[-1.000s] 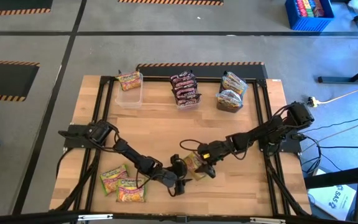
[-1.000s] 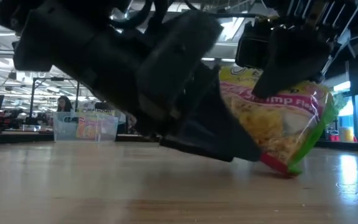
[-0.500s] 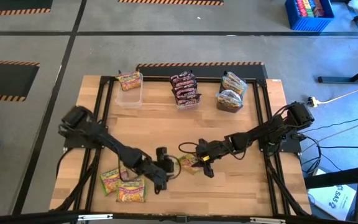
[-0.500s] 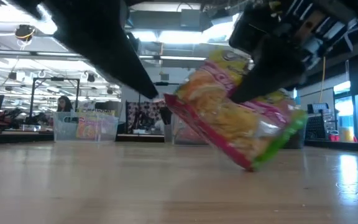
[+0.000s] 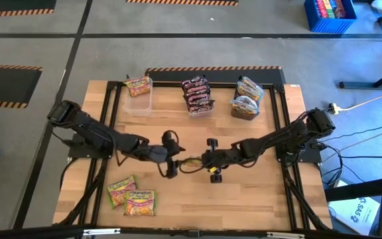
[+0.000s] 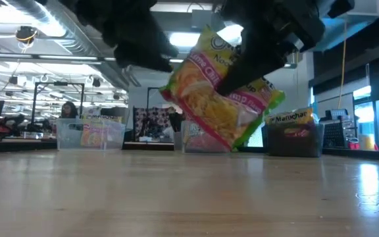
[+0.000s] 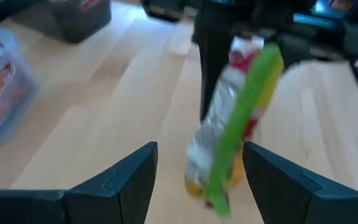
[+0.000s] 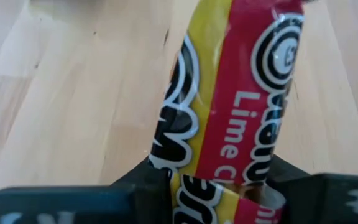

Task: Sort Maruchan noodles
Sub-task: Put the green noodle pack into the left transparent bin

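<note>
A yellow-green Maruchan noodle packet (image 6: pixel 219 99) hangs above the middle of the table, with my right gripper (image 5: pixel 202 162) shut on it. My left gripper (image 5: pixel 178 159) stands open just to the packet's left. Its two fingers (image 7: pixel 135 168) flank the packet (image 7: pixel 232 130), which shows edge-on just beyond them and untouched. Two more yellow-green packets (image 5: pixel 131 196) lie flat near the table's front left. Along the far edge, one clear tub (image 5: pixel 138 99) holds a yellow packet, another (image 5: pixel 197 96) holds maroon packets, and a dark grey tub (image 5: pixel 247 101) holds more. My right gripper pinches the packet between its two fingers at one end (image 8: pixel 222 180). The fingers slant down from the table's right side. The packet is lifted clear of the table and tilted, with its green-edged end (image 6: pixel 268 102) off to one side.
Black frame rails (image 5: pixel 111 119) run along the table's left, right and far sides. Bare wood lies between the arms and the far tubs. The low view looks into the room beyond the table, where a person shows far off.
My right gripper has risen, moved toward the far edge and rolled. The packet, whose lower edge was on the table, is now lifted clear and turned about. My left gripper, open throughout, has drawn back up and toward the far-left.
</note>
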Robot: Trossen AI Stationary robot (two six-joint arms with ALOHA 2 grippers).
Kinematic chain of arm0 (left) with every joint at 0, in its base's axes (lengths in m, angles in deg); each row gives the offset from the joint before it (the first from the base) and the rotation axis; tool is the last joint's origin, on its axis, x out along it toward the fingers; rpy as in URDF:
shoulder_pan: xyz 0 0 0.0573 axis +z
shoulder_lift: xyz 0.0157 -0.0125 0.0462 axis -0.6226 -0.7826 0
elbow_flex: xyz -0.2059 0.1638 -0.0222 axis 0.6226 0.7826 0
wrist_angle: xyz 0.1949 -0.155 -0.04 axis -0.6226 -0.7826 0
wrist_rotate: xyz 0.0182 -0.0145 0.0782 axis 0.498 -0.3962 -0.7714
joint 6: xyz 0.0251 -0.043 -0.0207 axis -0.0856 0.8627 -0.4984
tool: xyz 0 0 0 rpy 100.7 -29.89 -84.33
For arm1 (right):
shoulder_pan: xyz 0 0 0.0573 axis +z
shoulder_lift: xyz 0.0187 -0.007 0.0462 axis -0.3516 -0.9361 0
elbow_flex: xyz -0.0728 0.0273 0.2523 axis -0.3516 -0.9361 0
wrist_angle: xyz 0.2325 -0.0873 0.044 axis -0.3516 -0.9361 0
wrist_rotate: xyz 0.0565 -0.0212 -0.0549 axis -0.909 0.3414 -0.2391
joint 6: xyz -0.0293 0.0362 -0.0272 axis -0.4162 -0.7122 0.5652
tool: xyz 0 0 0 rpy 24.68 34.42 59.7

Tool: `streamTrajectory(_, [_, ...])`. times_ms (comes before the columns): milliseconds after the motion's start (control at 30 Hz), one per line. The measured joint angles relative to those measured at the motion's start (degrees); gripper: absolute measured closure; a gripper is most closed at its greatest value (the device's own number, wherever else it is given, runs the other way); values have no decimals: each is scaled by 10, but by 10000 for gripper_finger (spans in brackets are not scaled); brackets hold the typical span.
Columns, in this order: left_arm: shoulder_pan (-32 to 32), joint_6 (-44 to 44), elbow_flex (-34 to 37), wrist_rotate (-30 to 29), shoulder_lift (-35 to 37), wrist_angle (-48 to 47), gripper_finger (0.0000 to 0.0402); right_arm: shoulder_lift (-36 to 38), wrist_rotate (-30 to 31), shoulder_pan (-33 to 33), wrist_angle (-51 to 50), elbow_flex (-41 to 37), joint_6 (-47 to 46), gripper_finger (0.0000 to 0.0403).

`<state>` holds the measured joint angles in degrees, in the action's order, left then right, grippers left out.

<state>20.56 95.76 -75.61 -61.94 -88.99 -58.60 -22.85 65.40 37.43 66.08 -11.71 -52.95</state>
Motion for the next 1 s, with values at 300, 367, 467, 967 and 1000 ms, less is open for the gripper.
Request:
streamTrajectory(300, [37,-16,0,111,0,46,170,0,5,-9,-19,3,-51,293])
streamTrajectory(367, [40,-18,0,131,-5,46,170,0,5,-15,-9,3,-56,293])
streamTrajectory(467, [44,-16,0,172,-11,15,170,0,11,-25,-3,3,-56,293])
streamTrajectory(967, [-42,7,122,79,134,-76,170,0,-29,-103,14,49,-7,293])
streamTrajectory(1000, [-41,16,145,72,150,-61,170,0,-41,-111,24,49,-3,293])
